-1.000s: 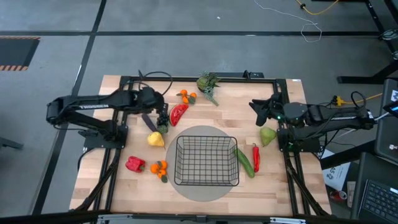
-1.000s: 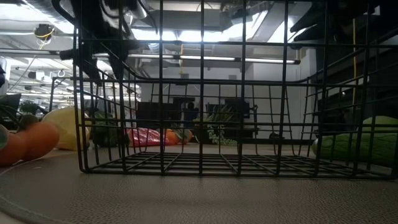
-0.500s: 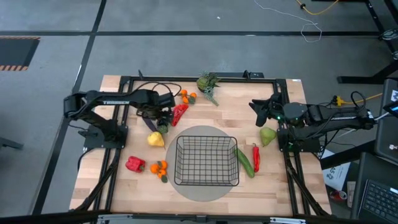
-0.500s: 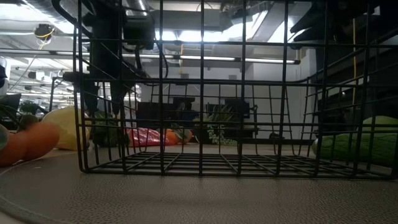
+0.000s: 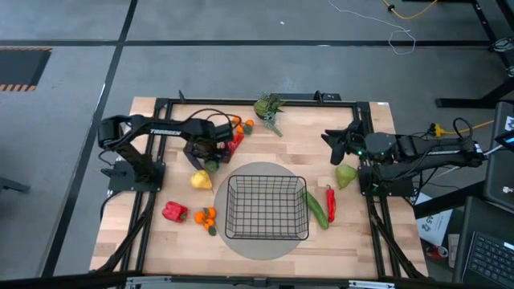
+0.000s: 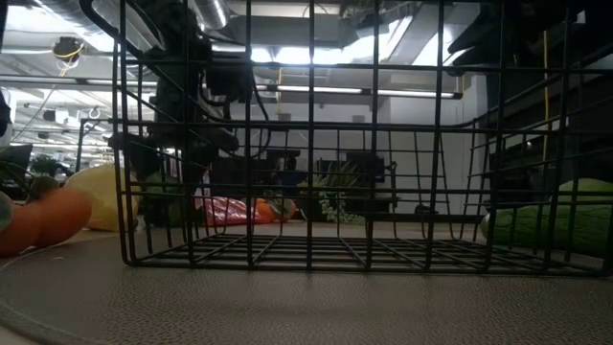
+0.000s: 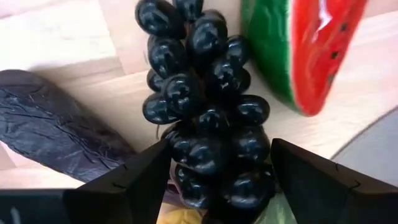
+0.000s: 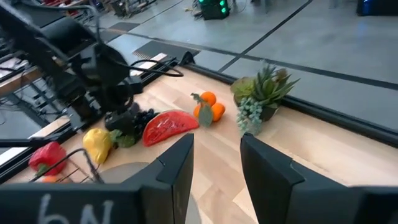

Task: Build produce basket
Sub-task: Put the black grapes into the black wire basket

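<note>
Your left gripper is down over the dark grapes, fingers apart on either side of the bunch, just behind the basket's far-left corner; your right gripper waits open beyond its far-right corner

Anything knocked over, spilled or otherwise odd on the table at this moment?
Nothing stands out. The basket sits upright and empty on the round grey mat, with the produce loose on the wood around it. The left claw is open around the dark grapes; the right claw waits at the right.
</note>
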`<state>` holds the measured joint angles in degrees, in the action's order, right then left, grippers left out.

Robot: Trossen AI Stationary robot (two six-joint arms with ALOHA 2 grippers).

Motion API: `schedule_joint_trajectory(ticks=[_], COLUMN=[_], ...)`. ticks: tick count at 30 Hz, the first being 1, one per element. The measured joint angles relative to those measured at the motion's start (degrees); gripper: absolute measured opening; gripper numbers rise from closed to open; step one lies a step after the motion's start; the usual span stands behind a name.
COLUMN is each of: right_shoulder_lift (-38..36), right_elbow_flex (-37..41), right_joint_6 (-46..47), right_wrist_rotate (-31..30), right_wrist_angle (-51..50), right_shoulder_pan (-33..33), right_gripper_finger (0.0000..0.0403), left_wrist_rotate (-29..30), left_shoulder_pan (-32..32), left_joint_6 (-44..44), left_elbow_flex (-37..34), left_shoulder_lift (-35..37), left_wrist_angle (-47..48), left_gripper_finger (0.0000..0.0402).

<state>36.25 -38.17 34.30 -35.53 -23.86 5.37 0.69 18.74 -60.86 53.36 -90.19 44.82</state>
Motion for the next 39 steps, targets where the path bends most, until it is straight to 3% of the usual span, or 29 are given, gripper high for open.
schedule_joint_trajectory(ticks=[14,25,31,39], right_shoulder_lift=[0.0,0.0,0.0,0.0], right_elbow_flex=[0.0,0.0,0.0,0.0], right_joint_6=[0.0,0.0,-0.1,-0.1], right_wrist_rotate=[1.1,1.2,1.1,1.1], right_wrist_angle=[-0.5,-0.9,-0.9,-0.9], right_shoulder_pan=[0.0,0.0,0.0,0.0], right_gripper_finger=[0.0134,0.0134,0.0134,0.0134], left_wrist_rotate=[0.0,-0.1,5.7,9.2], left_shoulder_pan=[0.0,0.0,0.0,-1.4], left_joint_6=[1.3,1.4,1.5,2.6], left_elbow_flex=[0.0,0.0,0.0,1.5], left_shoulder_lift=[-1.0,-1.0,-0.6,3.7], left_wrist_angle=[-0.1,0.2,2.2,4.3], left_gripper_finger=[0.0263,0.0146,0.0074,0.0051])
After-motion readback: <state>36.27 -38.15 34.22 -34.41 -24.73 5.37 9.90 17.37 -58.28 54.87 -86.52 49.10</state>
